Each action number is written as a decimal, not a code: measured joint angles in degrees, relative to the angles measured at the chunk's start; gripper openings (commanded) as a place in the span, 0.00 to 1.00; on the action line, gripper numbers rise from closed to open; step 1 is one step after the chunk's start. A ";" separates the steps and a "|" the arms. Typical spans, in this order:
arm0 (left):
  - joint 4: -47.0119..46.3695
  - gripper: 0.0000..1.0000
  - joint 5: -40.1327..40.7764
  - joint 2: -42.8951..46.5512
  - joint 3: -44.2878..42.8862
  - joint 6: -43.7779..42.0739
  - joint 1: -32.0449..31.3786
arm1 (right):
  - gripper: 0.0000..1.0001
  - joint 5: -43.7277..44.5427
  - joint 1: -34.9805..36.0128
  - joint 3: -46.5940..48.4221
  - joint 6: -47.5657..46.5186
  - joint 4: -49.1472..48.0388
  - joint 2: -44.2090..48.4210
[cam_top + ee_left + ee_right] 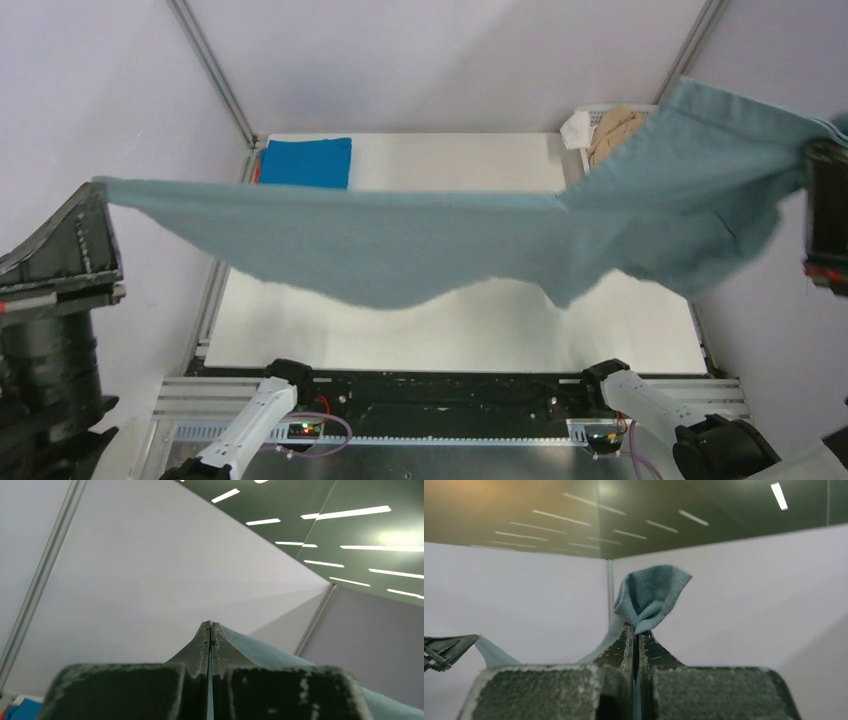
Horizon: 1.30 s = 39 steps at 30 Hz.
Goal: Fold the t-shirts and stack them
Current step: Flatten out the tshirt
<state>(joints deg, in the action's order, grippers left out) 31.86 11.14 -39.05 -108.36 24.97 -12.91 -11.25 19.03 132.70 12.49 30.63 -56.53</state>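
Your left tool [210, 626] and right tool [638, 630] are each clamped tight on one end of the grey-blue t-shirt [420, 250], which spans left-to-right between them, sagging in the air above the table [470, 335].

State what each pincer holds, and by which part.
Both hold the grey-blue shirt: left pincer its left corner, right pincer a bunched right edge.
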 measured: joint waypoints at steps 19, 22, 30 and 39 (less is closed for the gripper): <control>-3.87 0.00 10.03 -18.12 6.88 -2.40 -0.07 | 0.00 7.61 -3.37 -26.10 -5.68 -15.21 -4.74; -7.82 0.00 14.75 -26.03 17.00 -2.58 -0.07 | 0.00 9.35 -4.87 -37.51 -5.90 -20.79 -9.51; -13.79 0.00 19.71 -55.58 30.32 -1.01 0.04 | 0.00 6.80 -9.44 -55.21 -2.21 -29.73 -28.24; -11.54 0.00 15.67 -82.44 17.18 3.54 0.07 | 0.00 0.02 -10.16 -51.08 4.26 -36.24 -58.12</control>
<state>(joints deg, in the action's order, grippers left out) 20.32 26.81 -121.49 -91.18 28.51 -12.84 -11.22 8.86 81.62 16.75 -5.61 -114.65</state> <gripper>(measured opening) 0.005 0.021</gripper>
